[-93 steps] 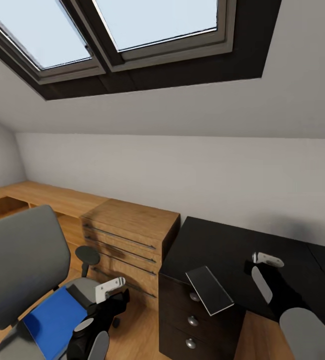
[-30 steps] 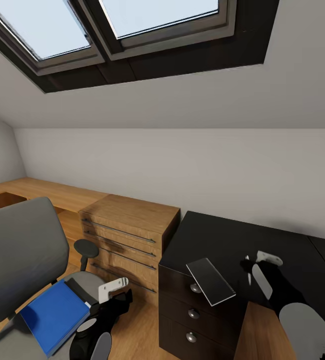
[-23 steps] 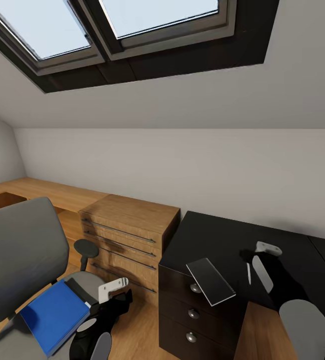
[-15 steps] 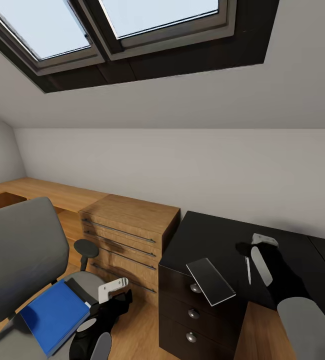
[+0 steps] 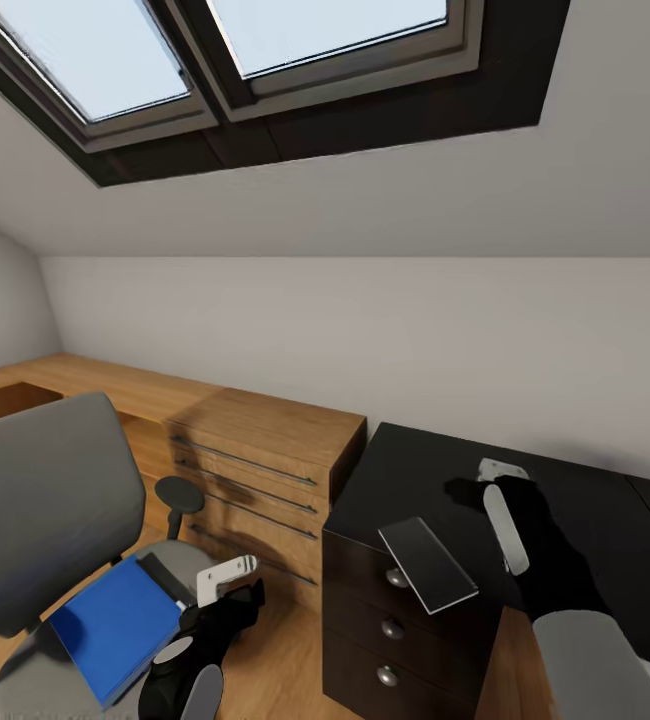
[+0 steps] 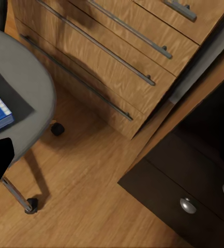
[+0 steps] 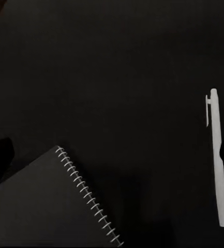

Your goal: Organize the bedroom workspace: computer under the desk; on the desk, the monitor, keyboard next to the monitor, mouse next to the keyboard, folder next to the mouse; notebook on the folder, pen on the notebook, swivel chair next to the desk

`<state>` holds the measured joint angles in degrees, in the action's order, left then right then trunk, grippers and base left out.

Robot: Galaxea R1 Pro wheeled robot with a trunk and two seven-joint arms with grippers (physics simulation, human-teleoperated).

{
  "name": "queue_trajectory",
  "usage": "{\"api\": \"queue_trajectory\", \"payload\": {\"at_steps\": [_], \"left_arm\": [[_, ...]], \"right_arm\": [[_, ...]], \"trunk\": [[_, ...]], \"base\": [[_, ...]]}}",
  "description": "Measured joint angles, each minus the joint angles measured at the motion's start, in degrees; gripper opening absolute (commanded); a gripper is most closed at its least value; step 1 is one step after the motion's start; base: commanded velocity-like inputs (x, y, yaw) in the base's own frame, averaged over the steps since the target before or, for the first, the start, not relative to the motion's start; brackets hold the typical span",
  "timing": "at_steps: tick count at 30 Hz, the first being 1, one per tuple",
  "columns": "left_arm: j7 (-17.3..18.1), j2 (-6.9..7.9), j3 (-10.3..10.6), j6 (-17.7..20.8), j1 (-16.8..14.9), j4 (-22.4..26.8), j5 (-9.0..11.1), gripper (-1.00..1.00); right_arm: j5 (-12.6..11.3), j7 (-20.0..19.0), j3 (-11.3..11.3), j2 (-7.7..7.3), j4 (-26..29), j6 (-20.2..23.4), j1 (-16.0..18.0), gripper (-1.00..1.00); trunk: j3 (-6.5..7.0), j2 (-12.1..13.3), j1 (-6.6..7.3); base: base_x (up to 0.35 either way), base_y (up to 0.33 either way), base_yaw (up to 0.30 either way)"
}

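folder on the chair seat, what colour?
Bright blue folder, clearest in the head view.

Pale pen [image 7: 217,165] and spiral-bound notebook [image 7: 44,206] flat on the black desk [image 7: 112,67], well apart.

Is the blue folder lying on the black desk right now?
No: the blue folder lies on the seat of the swivel chair, while the desk carries the notebook.
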<state>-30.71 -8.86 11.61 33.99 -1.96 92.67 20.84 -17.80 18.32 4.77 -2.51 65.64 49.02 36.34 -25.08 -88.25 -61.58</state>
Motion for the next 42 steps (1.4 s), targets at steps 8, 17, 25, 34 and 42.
{"api": "queue_trajectory", "payload": {"at_steps": [8,17,25,34,42], "left_arm": [[0.00,-0.02,0.00,0.00,0.00,0.00,0.01,1.00],[0.00,-0.02,0.00,-0.05,0.00,0.01,0.00,1.00],[0.00,-0.02,0.00,-0.07,0.00,0.01,0.00,1.00],[0.00,-0.02,0.00,-0.04,0.00,0.01,0.01,1.00],[0.00,-0.01,0.00,-0.05,0.00,0.00,0.01,1.00]], "right_arm": [[0.30,0.08,-0.03,0.87,0.13,-0.56,-0.28,1.00],[0.38,0.17,-0.17,1.39,0.19,-1.04,-0.85,1.00],[0.32,0.25,-0.27,1.55,0.33,-0.96,-0.94,1.00],[0.32,0.26,-0.35,1.64,0.71,-0.94,-1.11,1.00],[0.31,0.26,-0.49,1.65,1.20,-0.93,-1.64,1.00]], "trunk": [[0.00,0.00,0.00],[0.00,0.00,0.00],[0.00,0.00,0.00],[0.00,0.00,0.00],[0.00,0.00,0.00]], "base": [[0.000,0.000,0.259],[0.000,0.000,0.279],[0.000,0.000,0.281],[0.000,0.000,0.281],[0.000,0.000,0.281]]}}
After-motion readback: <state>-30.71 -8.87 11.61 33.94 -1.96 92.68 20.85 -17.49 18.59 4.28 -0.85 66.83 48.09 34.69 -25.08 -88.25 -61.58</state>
